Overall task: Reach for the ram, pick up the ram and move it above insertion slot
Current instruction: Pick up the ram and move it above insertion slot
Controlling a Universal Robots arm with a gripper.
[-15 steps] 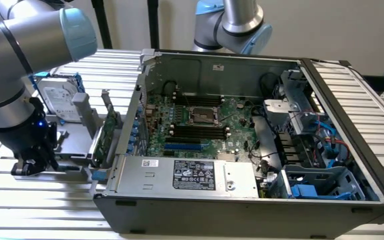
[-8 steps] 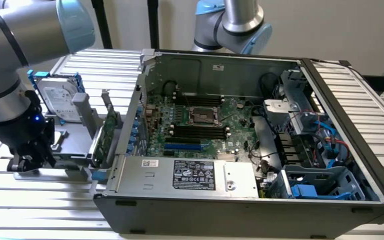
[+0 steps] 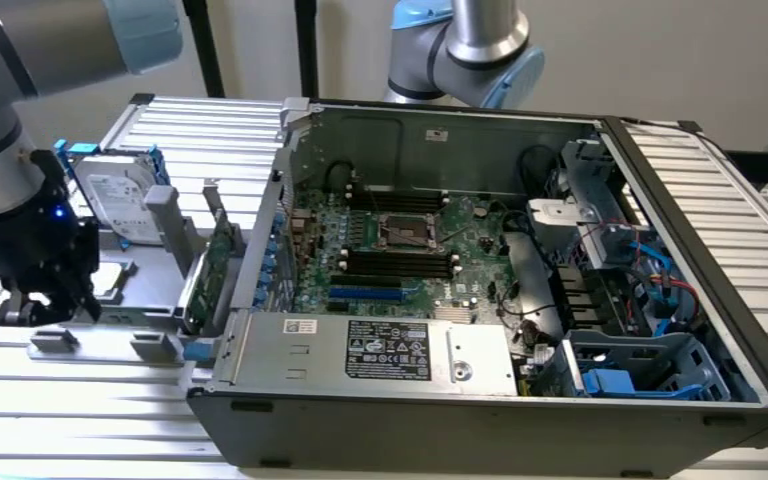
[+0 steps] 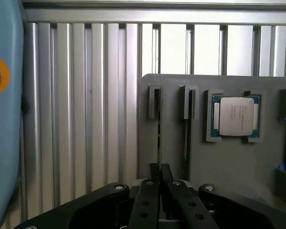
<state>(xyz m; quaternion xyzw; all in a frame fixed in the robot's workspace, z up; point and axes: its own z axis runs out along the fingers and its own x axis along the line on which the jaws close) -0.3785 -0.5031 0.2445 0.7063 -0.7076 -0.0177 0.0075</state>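
Arm: the Universal Robots arm comes down at 9 o'clock in the exterior view, well apart from the open computer case (image 3: pixel 491 405) at centre.
Gripper: the gripper (image 3: pixel 48 310) (image 4: pixel 160 168) sits low over the grey fixture tray (image 3: pixel 157 292) (image 4: pixel 229 162). In the wrist view its black fingers (image 4: pixel 151 191) are drawn together, and their tips meet on the thin top edge of the ram.
Ram: the ram (image 4: pixel 158 138) hangs on edge above a narrow tray slot, showing as a thin greenish line that runs from a grey end bracket straight into the fingertips. It is raised, not seated in the tray.
Neighbouring slot: a second slot (image 4: pixel 186 138) lies just beside the ram's and parallel to it.
Processor: a square silver chip (image 4: pixel 236 116) (image 3: pixel 111 280) rests in its tray pocket, beyond that second slot.
Tray, exterior view: a hard drive (image 3: pixel 124 205) stands at 12 o'clock from the gripper, and an upright green expansion card (image 3: pixel 213 275) at 3 o'clock, against the case wall.
Case interior: the motherboard (image 3: pixel 398 235) lies flat, with black memory sockets (image 3: pixel 391 262) at its middle.
Table: ribbed aluminium table (image 4: pixel 86 119) (image 3: pixel 91 410) under tray and case.
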